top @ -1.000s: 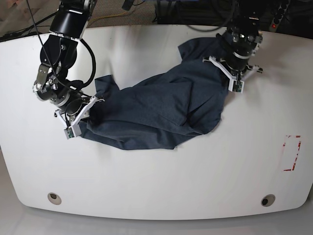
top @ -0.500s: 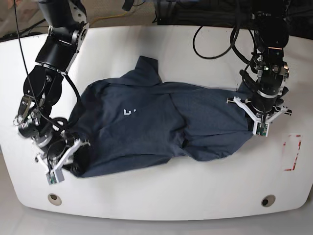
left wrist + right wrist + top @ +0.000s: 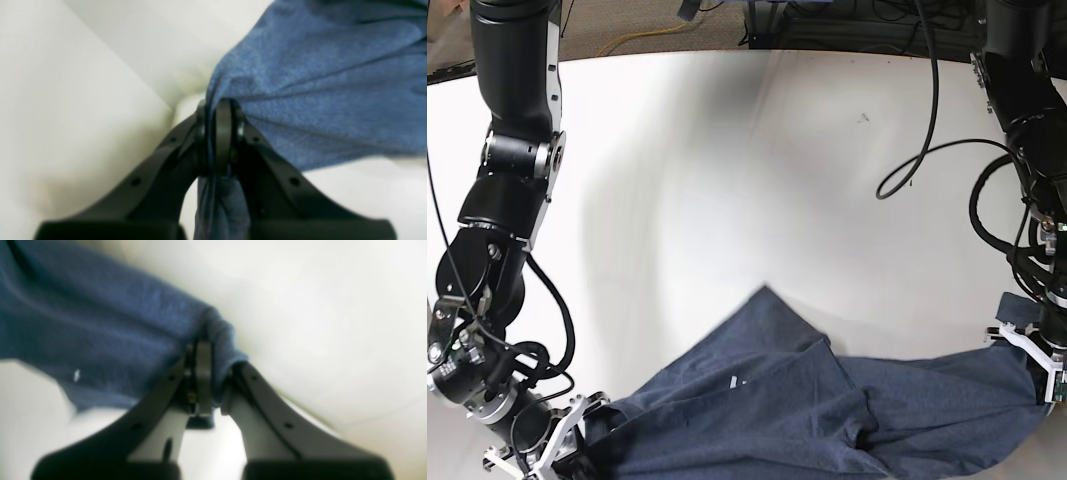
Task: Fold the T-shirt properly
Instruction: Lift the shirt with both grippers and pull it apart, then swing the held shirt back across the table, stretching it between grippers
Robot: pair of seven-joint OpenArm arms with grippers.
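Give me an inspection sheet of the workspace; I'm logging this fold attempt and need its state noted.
Surface: white table, bare apart from the shirt.
Job's things: T-shirt, dark blue, rumpled, stretched along the near edge between both grippers.
Clutter: nothing seen.
Grippers: left gripper shut on a bunched shirt edge; right gripper shut on another shirt edge.
Cables: black cables loop beside the left arm; more loop by the right arm.
Surroundings: floor and cables beyond the far edge.

Bright, even light; blurred wrist views
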